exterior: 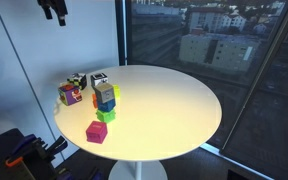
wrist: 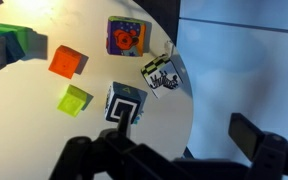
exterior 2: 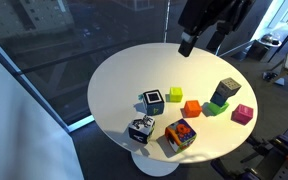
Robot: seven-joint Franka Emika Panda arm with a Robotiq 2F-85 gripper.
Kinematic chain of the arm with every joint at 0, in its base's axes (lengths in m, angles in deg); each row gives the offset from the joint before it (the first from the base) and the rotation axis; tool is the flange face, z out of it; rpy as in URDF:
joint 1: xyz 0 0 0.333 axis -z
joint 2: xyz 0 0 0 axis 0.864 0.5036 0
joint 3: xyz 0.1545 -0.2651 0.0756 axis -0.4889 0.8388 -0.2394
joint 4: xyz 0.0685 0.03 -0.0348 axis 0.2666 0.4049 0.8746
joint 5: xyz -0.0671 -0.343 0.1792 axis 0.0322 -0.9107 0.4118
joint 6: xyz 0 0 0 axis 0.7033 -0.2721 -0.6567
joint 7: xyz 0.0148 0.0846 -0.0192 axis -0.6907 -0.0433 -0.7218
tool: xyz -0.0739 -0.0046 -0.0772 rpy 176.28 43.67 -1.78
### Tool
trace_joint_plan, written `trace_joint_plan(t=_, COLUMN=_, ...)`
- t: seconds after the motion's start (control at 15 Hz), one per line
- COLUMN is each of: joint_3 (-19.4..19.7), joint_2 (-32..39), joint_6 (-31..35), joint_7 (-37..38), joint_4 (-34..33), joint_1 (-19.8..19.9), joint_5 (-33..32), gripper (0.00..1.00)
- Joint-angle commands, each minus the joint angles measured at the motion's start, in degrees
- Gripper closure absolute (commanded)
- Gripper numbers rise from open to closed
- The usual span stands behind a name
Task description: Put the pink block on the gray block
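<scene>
The pink block [exterior: 96, 131] [exterior 2: 243, 114] lies alone on the round white table [exterior: 174, 100] near its edge. It is mostly out of the wrist view. The gray block [exterior: 104, 90] [exterior 2: 225, 90] is the top of a small cluster with a blue block [exterior: 105, 102] and a green block [exterior: 106, 115] [exterior 2: 215, 108], close to the pink one. In the wrist view much of the gray block shows at the far left. My gripper [exterior: 54, 12] [exterior 2: 202, 45] [wrist: 184, 150] hangs high above the table, open and empty, far from both blocks.
A purple-and-orange cube [exterior: 71, 94] [exterior 2: 181, 135] [wrist: 125, 37], a white cube with black marks [exterior 2: 140, 129] [wrist: 162, 75], a teal-and-white cube [exterior 2: 154, 101] [wrist: 126, 103], an orange block [exterior 2: 192, 107] [wrist: 68, 62] and a lime block [exterior 2: 176, 95] [wrist: 75, 99] lie scattered on the table. Windows stand behind it.
</scene>
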Motion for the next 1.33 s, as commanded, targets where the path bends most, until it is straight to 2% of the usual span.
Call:
trace_joint_plan(t=0.0, joint_3=0.5, joint_2=-2.3, joint_6=-3.6, joint_7=1.5, joint_4=0.8, joint_1=1.3, joint_5=-3.0, gripper=0.0)
trace_joint_plan(t=0.67, joint_3=2.3, joint_2=-8.6, joint_6=-14.7, joint_7=-1.3, joint_4=4.7, joint_1=3.8, joint_5=-10.5, gripper=0.0)
trace_joint_plan(t=1.27, joint_3=5.3, joint_2=-18.4, joint_6=-12.3, joint_7=-6.5, joint_4=16.0, joint_1=4.6, joint_5=-15.5, gripper=0.0)
